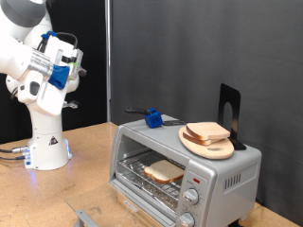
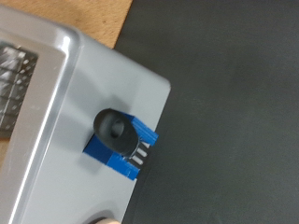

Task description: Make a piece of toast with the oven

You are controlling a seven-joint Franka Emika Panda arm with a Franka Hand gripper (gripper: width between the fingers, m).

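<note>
The silver toaster oven (image 1: pixel 227 175) stands at the exterior view's lower right. A pale slice of toast (image 1: pixel 164 171) lies on the wire rack inside it. Two more slices with brown crusts lie stacked on a round light-wood board (image 1: pixel 220 148) on the oven's top. My gripper (image 1: pixel 59 59) is raised high at the exterior view's left, far from the oven and holding nothing that I can see. My fingers do not show in the wrist view, which looks down on the oven's top (image 2: pixel 65 103).
A small blue block with a black handle (image 1: pixel 151 117) sits on the oven's far top corner; it also shows in the wrist view (image 2: pixel 121 142). A black stand (image 1: pixel 229 112) rises behind the board. The oven has two knobs (image 1: pixel 192 197). A black curtain (image 1: pixel 189 47) hangs behind.
</note>
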